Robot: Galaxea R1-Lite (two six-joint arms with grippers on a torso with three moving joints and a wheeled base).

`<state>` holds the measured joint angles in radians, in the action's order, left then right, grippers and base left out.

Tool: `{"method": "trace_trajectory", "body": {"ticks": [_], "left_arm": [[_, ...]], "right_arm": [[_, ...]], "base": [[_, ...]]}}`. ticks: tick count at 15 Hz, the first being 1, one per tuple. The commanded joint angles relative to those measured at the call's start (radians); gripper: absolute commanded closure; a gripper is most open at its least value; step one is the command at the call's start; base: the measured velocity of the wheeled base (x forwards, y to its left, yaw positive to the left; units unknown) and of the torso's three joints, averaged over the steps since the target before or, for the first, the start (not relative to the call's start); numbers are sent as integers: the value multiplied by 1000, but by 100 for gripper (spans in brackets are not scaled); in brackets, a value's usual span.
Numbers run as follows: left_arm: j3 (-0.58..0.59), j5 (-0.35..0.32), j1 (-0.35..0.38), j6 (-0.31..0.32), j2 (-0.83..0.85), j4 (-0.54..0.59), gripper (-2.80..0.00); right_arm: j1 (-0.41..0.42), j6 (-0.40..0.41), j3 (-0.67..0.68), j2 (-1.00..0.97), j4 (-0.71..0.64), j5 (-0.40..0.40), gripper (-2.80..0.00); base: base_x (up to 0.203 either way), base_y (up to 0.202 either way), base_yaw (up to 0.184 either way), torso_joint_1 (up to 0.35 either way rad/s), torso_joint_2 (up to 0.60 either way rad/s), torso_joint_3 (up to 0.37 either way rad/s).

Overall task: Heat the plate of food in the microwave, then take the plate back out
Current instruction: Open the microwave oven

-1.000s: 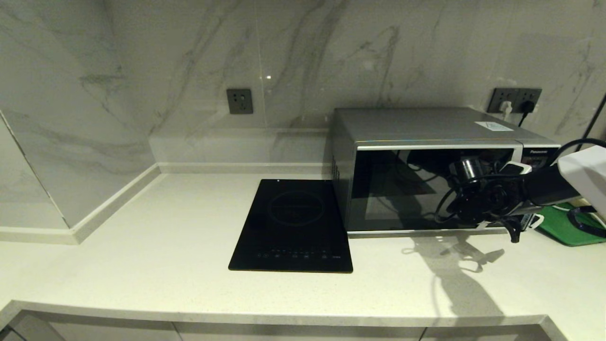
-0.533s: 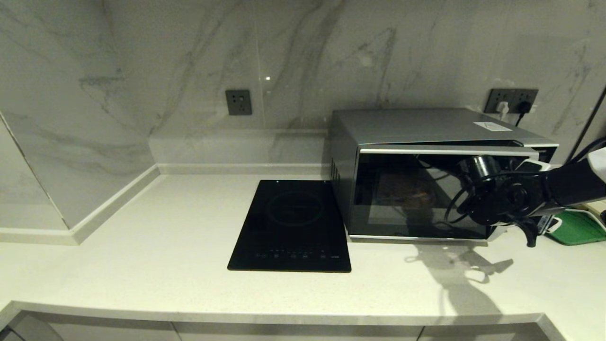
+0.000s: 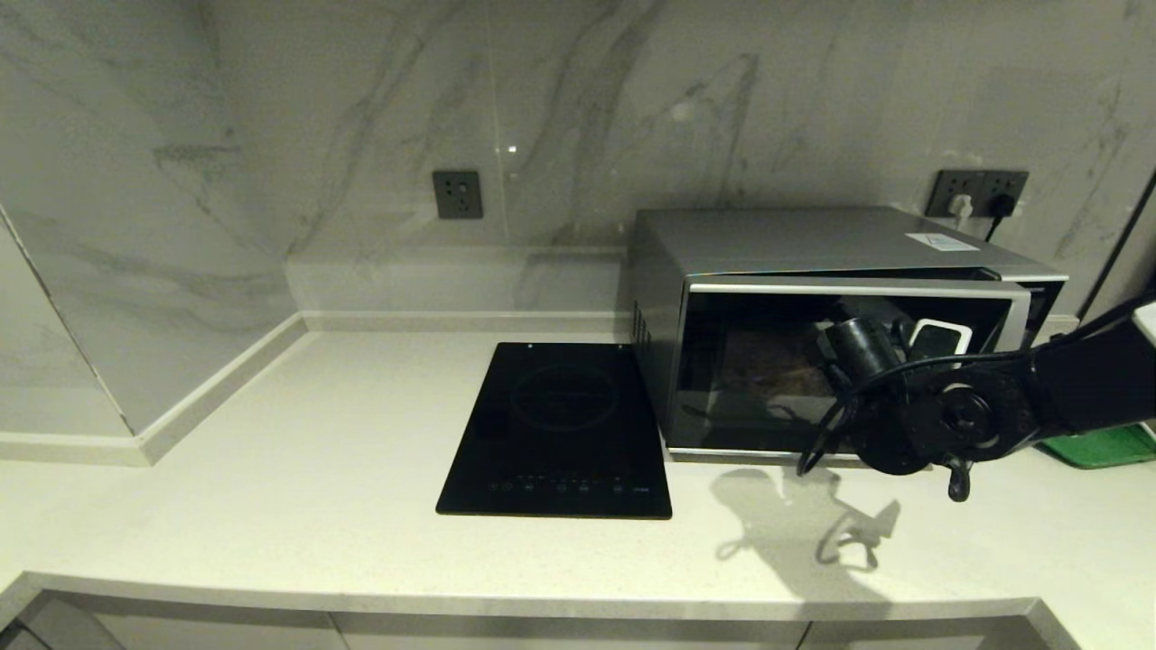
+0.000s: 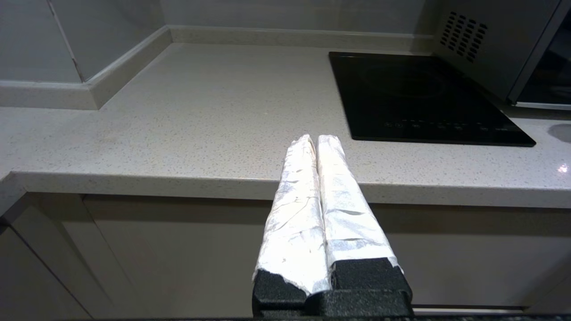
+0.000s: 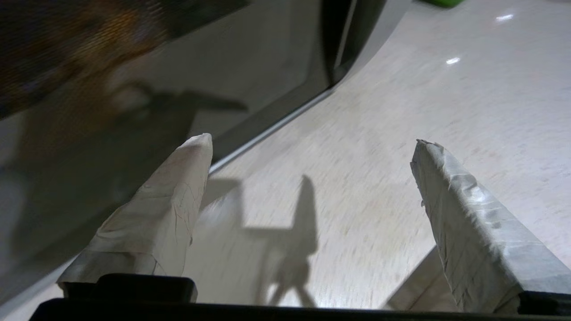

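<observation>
Boxy silver-grey microwave [image 3: 813,271] at the counter's right, dark door ajar, right gripper [image 5: 312,147] spread empty before it beside the flat black cooktop [image 3: 560,424]; left gripper [image 4: 316,142] pinched shut off-counter.

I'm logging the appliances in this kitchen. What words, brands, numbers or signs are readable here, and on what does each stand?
"Panasonic" reads at the top of the microwave's control panel, in the earliest head picture.
White sticker on the microwave top, at its rear right corner: print too small to read.
Cooktop front strip: a row of small touch symbols and a tiny mark at its right end, all too small to read.
Wall sockets: no readable marking.
</observation>
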<state>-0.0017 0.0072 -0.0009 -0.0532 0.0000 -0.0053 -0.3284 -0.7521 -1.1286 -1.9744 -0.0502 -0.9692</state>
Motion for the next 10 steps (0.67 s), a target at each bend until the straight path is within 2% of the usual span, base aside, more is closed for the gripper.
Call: {"method": "trace_trajectory", "body": {"ticks": [1, 2, 3, 4, 6, 7, 8, 10], "left_arm": [[0, 0, 1, 0, 0, -1, 0], [0, 0, 1, 0, 0, -1, 0], [0, 0, 1, 0, 0, -1, 0], [0, 0, 1, 0, 0, -1, 0], [0, 0, 1, 0, 0, -1, 0], [0, 1, 1, 0, 0, -1, 0], [0, 2, 1, 0, 0, -1, 0], [0, 0, 1, 0, 0, -1, 0]], "right_arm": [[-71, 0, 65, 202, -5, 102, -280], [-86, 3, 76, 283, -16, 163, 0], [-95, 11, 78, 368, -38, 245, 0], [-99, 18, 71, 453, -73, 359, 0], [-67, 25, 1, 554, -207, 692, 0], [-17, 26, -81, 569, -291, 806, 0], [39, 27, -169, 566, -364, 891, 0], [134, 29, -406, 496, -504, 982, 0]], "base": [[0, 0, 0, 0, 0, 0], [0, 0, 0, 0, 0, 0], [0, 0, 0, 0, 0, 0], [0, 0, 0, 0, 0, 0], [0, 0, 0, 0, 0, 0], [0, 0, 0, 0, 0, 0], [0, 0, 0, 0, 0, 0], [0, 0, 0, 0, 0, 0]]}}
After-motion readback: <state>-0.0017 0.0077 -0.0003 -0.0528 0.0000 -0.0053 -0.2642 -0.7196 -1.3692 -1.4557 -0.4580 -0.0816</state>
